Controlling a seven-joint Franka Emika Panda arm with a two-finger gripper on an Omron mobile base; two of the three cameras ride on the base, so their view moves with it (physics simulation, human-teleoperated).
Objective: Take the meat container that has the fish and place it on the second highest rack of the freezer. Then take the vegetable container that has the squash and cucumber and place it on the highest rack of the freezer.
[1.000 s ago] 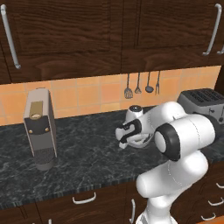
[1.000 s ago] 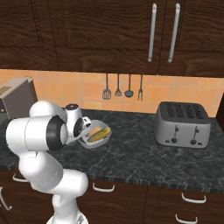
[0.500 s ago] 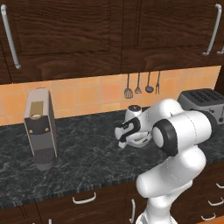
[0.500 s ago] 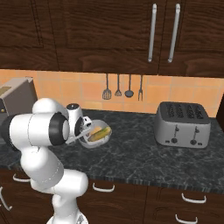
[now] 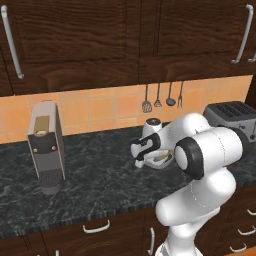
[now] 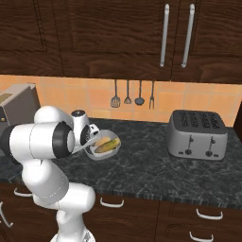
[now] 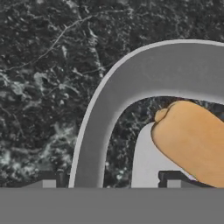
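The gripper (image 7: 108, 180) is sitting low at the bowl (image 6: 105, 145), which is resting on the dark counter (image 6: 142, 170) at centre-left of the right base view and just right of centre in the left base view. In the hand view the two dark fingertips (image 7: 49, 178) are rising at the bottom edge, one on each side of the grey rim that is curving up through the middle of the frame: one tip is standing outside the wall over the counter, the other inside over the pale floor of the bowl. Judgement: the jaws are straddling the rim so that a pinch on the wall can carry the whole bowl, rather than trying to span its width.

The jaws are standing apart, with a gap on both sides of the wall; I cannot tell whether either tip is touching it, so nothing is counting as held.

The squash (image 7: 192, 140) is lying inside the bowl at the lower right of the hand view, close to the inner fingertip. In the right base view the yellow-orange chunk is showing with a green stick, the cucumber (image 6: 109, 147), beside it. Judgement: this is the vegetable leg of the task, at the pick-up step; the inner finger is risking a nudge on the squash as it closes.

A toaster (image 6: 197, 134) is standing well apart at the right, a coffee machine (image 5: 47, 147) at the left of the left base view
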